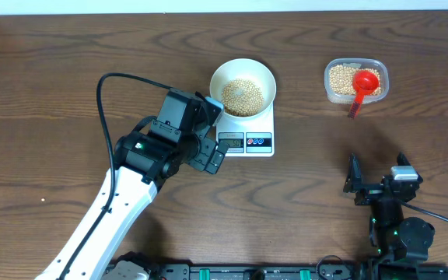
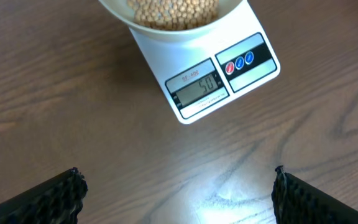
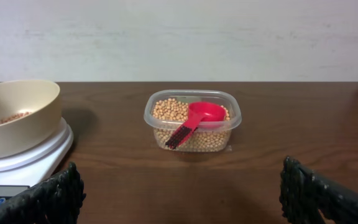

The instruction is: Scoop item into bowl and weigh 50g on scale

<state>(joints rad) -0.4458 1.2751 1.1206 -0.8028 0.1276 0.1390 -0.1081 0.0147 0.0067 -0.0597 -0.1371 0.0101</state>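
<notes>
My left arm (image 1: 123, 206) extends diagonally forward and to the right from its base, wrist angled downward. My left fingers (image 2: 48, 199) are spread fully apart and hold nothing. My right arm (image 1: 397, 233) is folded close above its base. My right fingers (image 3: 328, 199) point level, spread fully apart, empty.

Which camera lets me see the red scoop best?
The right wrist view. The red scoop looks big and side-on there, resting on the beans in the clear tub. The overhead view shows it small, from above. The left wrist view misses it entirely.
</notes>
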